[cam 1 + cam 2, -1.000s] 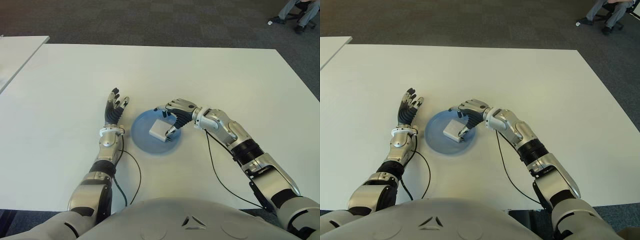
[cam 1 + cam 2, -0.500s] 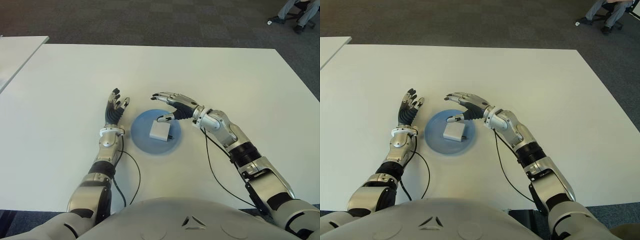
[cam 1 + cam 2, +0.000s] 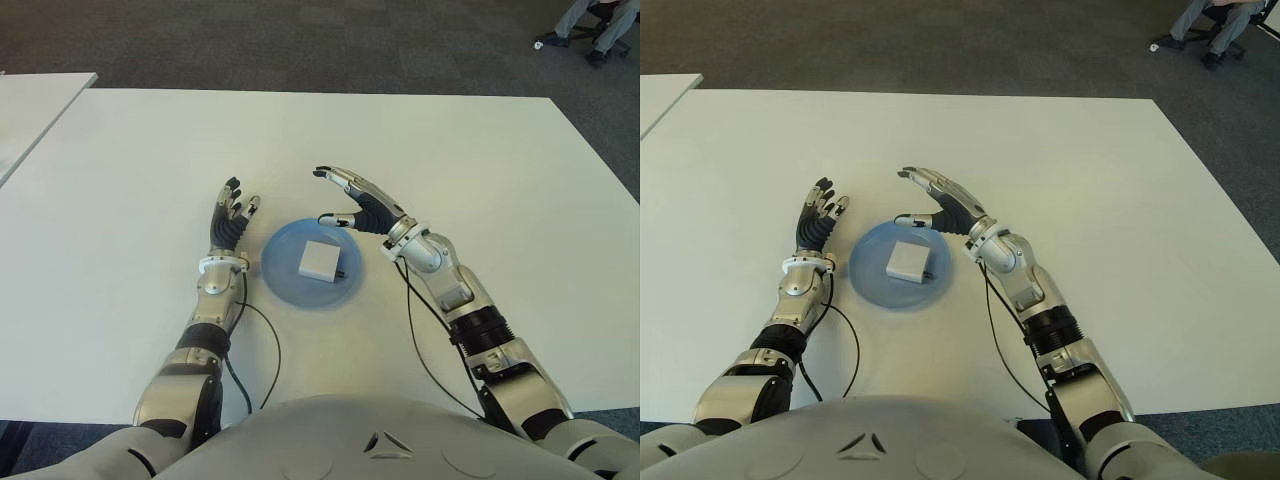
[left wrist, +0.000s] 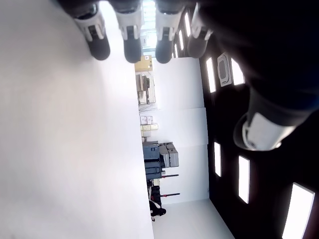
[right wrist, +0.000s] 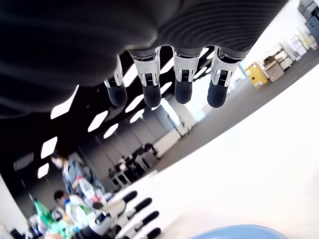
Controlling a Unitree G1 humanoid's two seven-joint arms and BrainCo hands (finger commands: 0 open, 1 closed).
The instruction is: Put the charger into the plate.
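Observation:
A white square charger [image 3: 321, 260] lies flat in the middle of the blue plate [image 3: 281, 271] on the white table. My right hand [image 3: 352, 203] hovers just beyond the plate's far right rim, fingers stretched out and holding nothing. The right wrist view shows those fingertips [image 5: 182, 93] spread, with a sliver of the plate [image 5: 234, 232] below. My left hand [image 3: 231, 219] shows just left of the plate, fingers extended and empty.
The white table [image 3: 480, 170] spreads wide on all sides. A second table's corner [image 3: 35, 100] shows at the far left. A seated person's legs [image 3: 590, 25] appear at the top right on the dark carpet. Cables [image 3: 428, 340] trail from both wrists.
My right hand has let go of the charger, opened, and lifted back away from the plate. The charger stays in the plate. The left hand has not moved.

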